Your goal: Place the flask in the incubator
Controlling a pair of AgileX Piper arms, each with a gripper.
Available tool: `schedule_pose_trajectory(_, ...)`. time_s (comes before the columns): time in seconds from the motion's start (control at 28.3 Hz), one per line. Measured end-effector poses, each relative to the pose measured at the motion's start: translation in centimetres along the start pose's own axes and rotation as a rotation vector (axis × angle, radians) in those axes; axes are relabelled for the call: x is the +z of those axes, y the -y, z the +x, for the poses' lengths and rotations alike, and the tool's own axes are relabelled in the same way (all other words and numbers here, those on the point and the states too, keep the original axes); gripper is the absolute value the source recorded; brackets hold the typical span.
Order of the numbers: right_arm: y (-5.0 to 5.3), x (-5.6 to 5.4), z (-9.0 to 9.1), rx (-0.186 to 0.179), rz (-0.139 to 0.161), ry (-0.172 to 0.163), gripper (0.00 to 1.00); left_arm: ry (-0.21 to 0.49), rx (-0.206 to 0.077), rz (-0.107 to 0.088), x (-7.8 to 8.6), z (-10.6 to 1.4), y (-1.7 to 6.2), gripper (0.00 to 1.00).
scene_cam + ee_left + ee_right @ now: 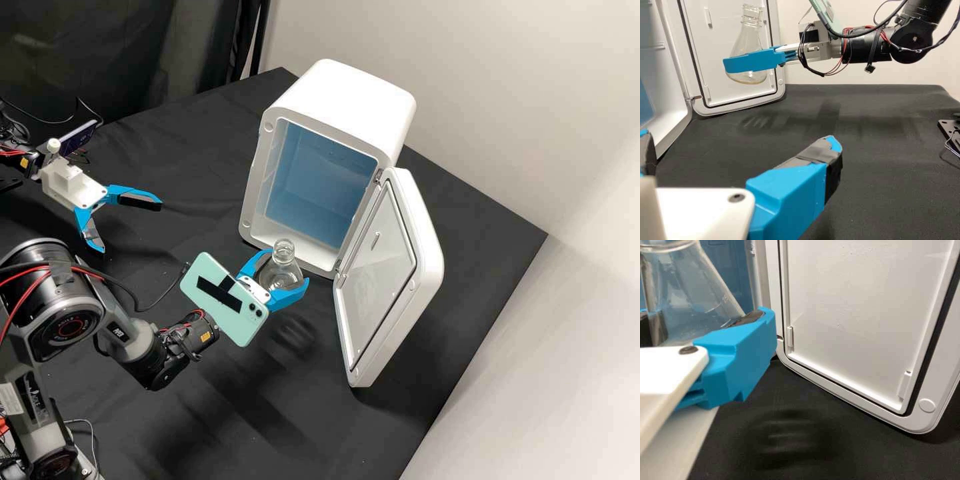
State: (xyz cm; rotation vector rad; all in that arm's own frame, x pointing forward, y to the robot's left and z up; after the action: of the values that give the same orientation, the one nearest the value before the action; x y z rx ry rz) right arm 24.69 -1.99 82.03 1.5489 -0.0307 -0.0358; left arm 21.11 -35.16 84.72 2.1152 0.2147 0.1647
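Nearest in the high view, the right arm, a mint phone strapped to its wrist, has its jaws clamped on the clear conical flask, upright above the black surface. The left wrist view adds its ribbed, uncapped neck. Farther, at 9 o'clock, the jaws of the left arm stand spread. Just beyond the flask gapes the white incubator, door hanging open at the flask's 3 o'clock
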Motion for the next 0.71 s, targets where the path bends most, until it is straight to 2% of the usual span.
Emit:
schedule_pose_trajectory(0.25,0.1,-0.1,0.0,-0.006,0.000,-0.006,0.00,0.000,0.000,0.000,0.0,0.0,0.00,1.00)
schedule_pose_trajectory(0.42,0.6,-0.4,0.5,-0.025,0.000,-0.021,0.00,0.000,0.000,0.000,0.0,0.0,0.00,1.00)
schedule_pose_trajectory(0.56,1.2,-0.9,2.0,-0.027,0.013,-0.034,0.00,0.000,0.000,0.000,0.0,0.0,0.00,1.00)
schedule_pose_trajectory(0.71,1.7,-1.4,4.0,-0.013,0.031,-0.046,0.00,0.000,0.000,0.000,0.0,0.0,0.00,1.00)
